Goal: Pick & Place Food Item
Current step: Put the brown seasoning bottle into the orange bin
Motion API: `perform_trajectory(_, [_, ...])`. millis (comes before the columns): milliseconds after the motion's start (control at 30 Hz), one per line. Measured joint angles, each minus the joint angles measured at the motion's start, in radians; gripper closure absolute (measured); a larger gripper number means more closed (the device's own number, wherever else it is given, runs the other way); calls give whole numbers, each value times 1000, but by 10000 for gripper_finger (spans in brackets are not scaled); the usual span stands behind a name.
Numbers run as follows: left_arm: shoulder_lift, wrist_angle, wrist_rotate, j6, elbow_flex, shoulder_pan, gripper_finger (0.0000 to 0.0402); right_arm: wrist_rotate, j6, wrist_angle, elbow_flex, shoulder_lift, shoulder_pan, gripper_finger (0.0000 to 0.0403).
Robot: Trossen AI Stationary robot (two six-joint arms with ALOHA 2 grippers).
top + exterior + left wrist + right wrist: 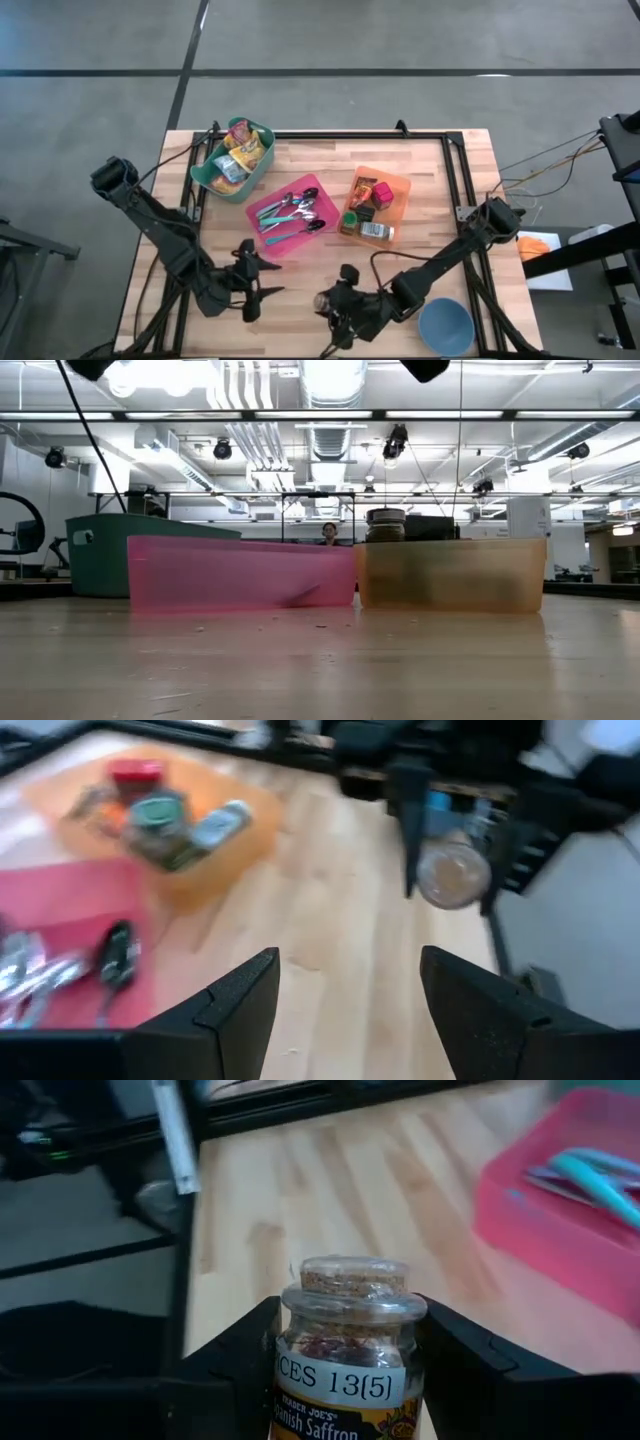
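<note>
Near the table's front edge, my right claw (345,1370) is clamped on a cork-topped saffron jar (345,1345), upright between its fingers; left claw (345,1010) hangs open nearby, holding nothing.

A: What can't you make out?
B: The saffron jar (345,1350) is cut off at the frame's lower edge, label half gone. From above it is too small to tell.
A: And the orange bin (170,840)?
B: Blurred; its contents unreadable.
</note>
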Motion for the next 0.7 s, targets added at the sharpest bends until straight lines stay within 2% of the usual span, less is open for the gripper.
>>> perform_trajectory(133, [8,86,104,200,-12,2,158,-61,25,27,0,0,-13,222])
perform_trajectory(267, [27,133,107,264,-12,-2,158,-30,-9,121,0,0,-25,222])
perform_trajectory(400, [41,201,-80,147,-12,-10,158,17,-172,332,0,0,-23,222])
perform_trajectory(500, [40,250,-251,136,-12,-46,158,27,-349,523,0,0,-21,222])
perform_trajectory(567, [43,292,-377,163,-12,-82,158,33,-485,660,0,0,-17,222])
perform_trajectory(700, [62,412,-587,320,-12,-119,158,37,-708,911,0,-3,-21,222])
